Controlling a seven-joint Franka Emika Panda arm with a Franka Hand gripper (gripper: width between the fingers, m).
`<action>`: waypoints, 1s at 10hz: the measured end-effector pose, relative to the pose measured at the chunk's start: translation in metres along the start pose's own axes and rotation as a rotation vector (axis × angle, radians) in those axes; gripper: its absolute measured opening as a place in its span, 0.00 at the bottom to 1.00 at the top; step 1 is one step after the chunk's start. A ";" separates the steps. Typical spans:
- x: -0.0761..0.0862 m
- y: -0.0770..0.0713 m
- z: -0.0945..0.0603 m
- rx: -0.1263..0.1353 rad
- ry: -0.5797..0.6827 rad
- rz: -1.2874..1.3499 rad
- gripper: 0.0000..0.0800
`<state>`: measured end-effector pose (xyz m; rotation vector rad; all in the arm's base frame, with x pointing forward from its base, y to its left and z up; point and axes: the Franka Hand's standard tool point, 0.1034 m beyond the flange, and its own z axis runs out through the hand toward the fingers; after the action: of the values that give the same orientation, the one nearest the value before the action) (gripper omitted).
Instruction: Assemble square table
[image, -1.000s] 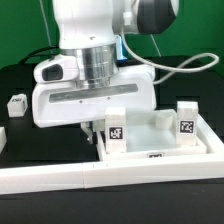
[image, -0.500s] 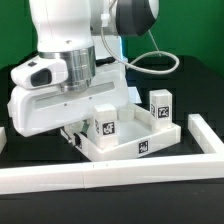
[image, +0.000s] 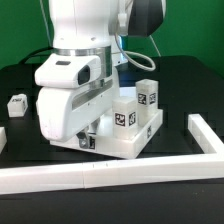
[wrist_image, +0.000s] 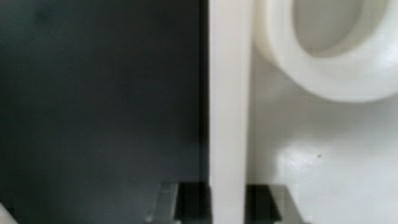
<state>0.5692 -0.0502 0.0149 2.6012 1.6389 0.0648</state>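
Since the earlier frames: the square tabletop (image: 140, 139) has turned flat on the black table (image: 185, 95). One edge lay parallel to the front bar before; now a corner faces it. The arm (image: 85, 40) has swung round with the tabletop.

1. Border wall (image: 100, 178), white. One long bar runs across the front, and one side bar (image: 207, 135) stands at the exterior view's right.

2. Square tabletop, one, white. It lies flat behind the front bar, rim upward, near the middle of the scene. Being square it has no long axis; its edges run on the diagonal to the front bar, and the nearest corner points at that bar.

3. Gripper (image: 88, 135), one. It sits at the tabletop's edge on the exterior view's left. The wrist view shows two dark fingertips (wrist_image: 187, 200) pressed in on either side of the raised rim (wrist_image: 226, 100), pinching it. One round corner socket (wrist_image: 338, 50) shows just beside the rim.

4. Legs, three in view, white and tagged.
   - Two stand on the tabletop with their long axes vertical, a near leg (image: 122, 113) and a far leg (image: 146, 97), close together with their tags toward the camera.
   - One loose leg (image: 15, 103) rests on the black table at the exterior view's left, well apart from the tabletop. Whether it stands or lies cannot be told.
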 end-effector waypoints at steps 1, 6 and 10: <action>-0.001 0.000 0.000 -0.001 -0.003 -0.021 0.07; 0.041 0.001 -0.007 -0.051 -0.023 -0.487 0.07; 0.061 -0.011 0.000 -0.066 -0.032 -0.720 0.07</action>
<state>0.5858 0.0091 0.0145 1.8078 2.3854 0.0361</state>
